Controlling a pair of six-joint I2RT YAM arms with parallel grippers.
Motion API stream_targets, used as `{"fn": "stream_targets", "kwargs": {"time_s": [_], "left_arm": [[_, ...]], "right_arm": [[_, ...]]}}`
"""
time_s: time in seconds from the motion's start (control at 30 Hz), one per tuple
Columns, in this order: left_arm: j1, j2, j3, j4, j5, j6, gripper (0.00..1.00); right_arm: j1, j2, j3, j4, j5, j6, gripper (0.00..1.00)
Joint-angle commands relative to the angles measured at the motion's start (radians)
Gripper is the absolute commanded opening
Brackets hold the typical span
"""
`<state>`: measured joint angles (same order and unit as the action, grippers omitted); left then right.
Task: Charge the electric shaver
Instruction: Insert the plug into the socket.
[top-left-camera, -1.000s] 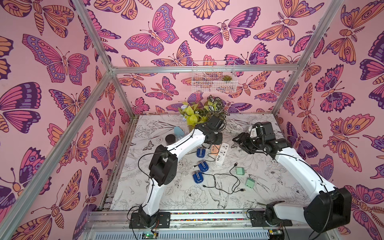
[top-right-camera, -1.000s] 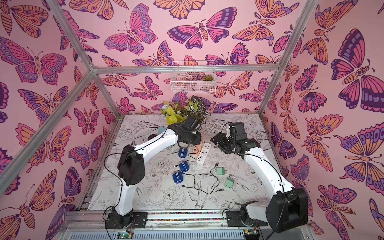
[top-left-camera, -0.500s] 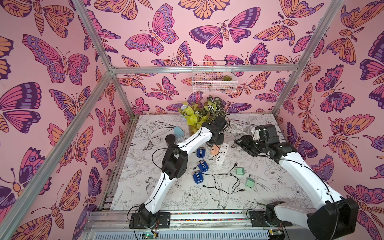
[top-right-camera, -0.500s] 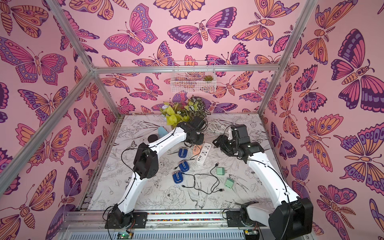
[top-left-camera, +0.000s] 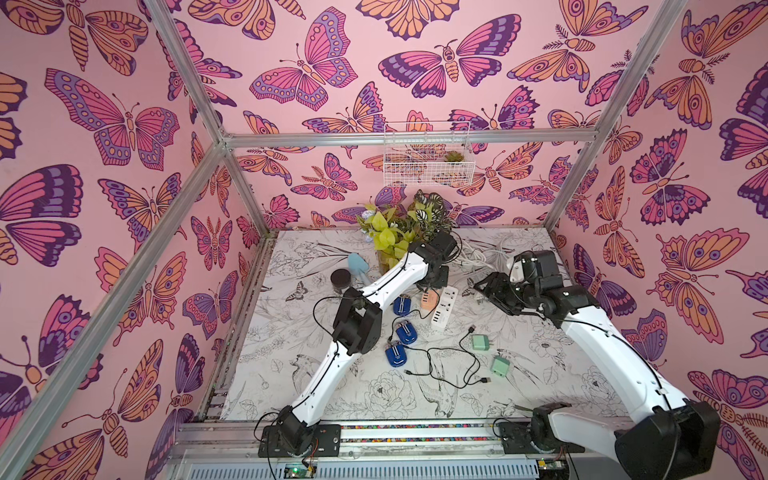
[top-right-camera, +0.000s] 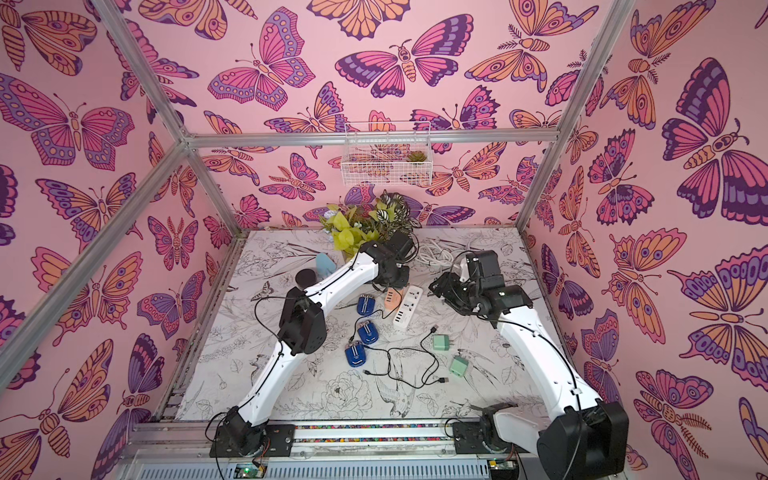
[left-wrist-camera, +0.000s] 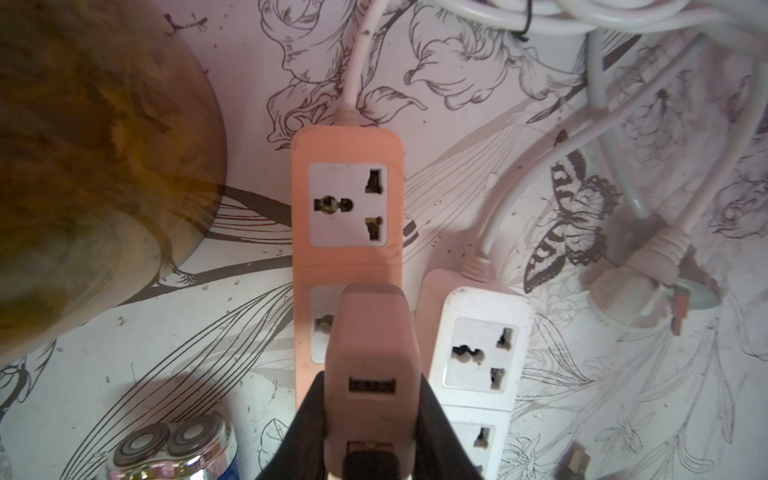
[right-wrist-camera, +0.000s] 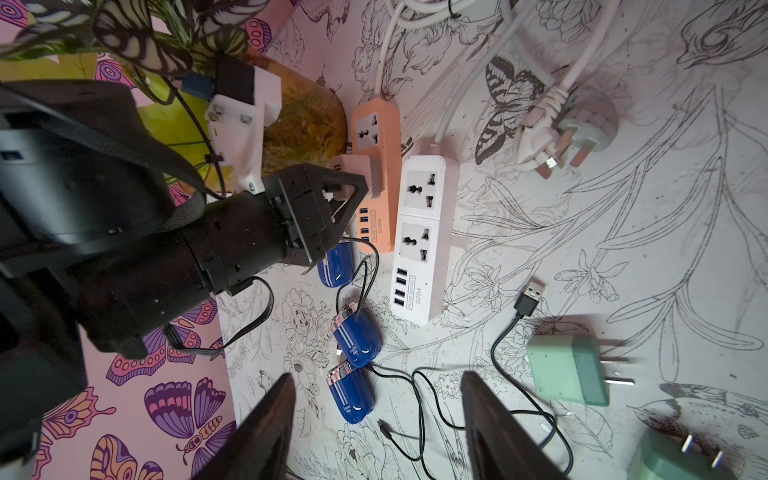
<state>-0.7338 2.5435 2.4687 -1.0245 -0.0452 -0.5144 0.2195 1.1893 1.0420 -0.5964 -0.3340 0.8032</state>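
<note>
Top views, wire basket: a white wire basket (top-left-camera: 415, 176) hangs high at the back, holding a small green succulent (top-left-camera: 453, 157).
Glass vase: an amber glass vase (right-wrist-camera: 307, 120) at the back of the floral-print table (top-left-camera: 332, 395) holds yellow-green and striped leaves (top-left-camera: 390, 235).
Left gripper (left-wrist-camera: 372, 376): partly closed, clamped on a peach plastic USB charger block (left-wrist-camera: 374, 332), one black finger (left-wrist-camera: 309, 424) on each side.
Charger block: sits over the second socket of a peach-orange power strip (left-wrist-camera: 347, 199); whether its pins are seated cannot be told.
Right gripper (right-wrist-camera: 376, 376): spread wide and empty, hanging above the table over loose black cables (right-wrist-camera: 419, 399).
Shavers: three blue electric shavers (right-wrist-camera: 359, 336) with silver heads lie in a row on the table, just beside the orange strip's USB end, near a white power strip (right-wrist-camera: 419, 232).
</note>
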Motion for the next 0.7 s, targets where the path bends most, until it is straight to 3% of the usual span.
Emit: {"fn": "stream_targets", "kwargs": {"time_s": [0.0,0.33,0.53,0.67], "left_arm": [[-0.002,0.08,0.073,-0.186,-0.047,-0.034,0.0],[-0.009,0.063,0.116,-0.374,0.029,-0.071,0.0],[-0.022,0.069,0.127,-0.381,0.077,-0.066,0.01],[-0.021,0.097,0.184,-0.371,0.085,-0.051,0.27]], "right_arm": [[-0.007,0.0,-0.004,-0.024,-0.019,-0.019,0.64],[-0.01,-0.006,0.002,-0.043,-0.028,-0.03,0.64],[-0.01,0.004,-0.005,-0.041,-0.025,-0.03,0.64],[-0.011,0.017,0.003,-0.054,-0.037,-0.03,0.64]]}}
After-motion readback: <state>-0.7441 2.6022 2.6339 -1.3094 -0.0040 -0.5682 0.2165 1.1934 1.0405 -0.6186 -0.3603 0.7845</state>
